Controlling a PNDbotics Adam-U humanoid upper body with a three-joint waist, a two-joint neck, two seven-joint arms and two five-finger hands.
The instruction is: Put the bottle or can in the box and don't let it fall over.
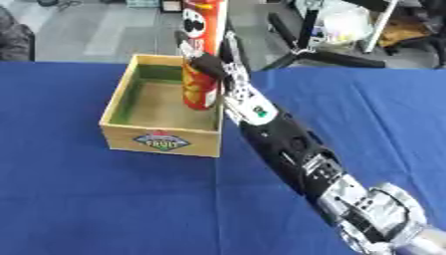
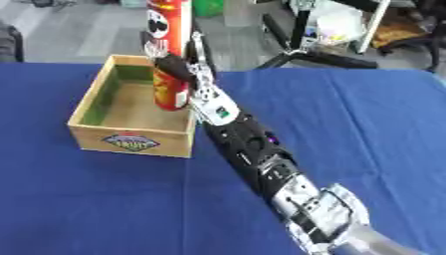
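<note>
Upright, can (image 1: 202,55) above box (image 1: 160,141), right hand (image 1: 209,64) fingers around it.

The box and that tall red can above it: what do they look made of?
The open light-tan box looks like unfinished wood, with flat plank walls and a printed label on its front. The tall red printed can, held by the right hand, is probably glossy cardboard; its material is uncertain.
</note>
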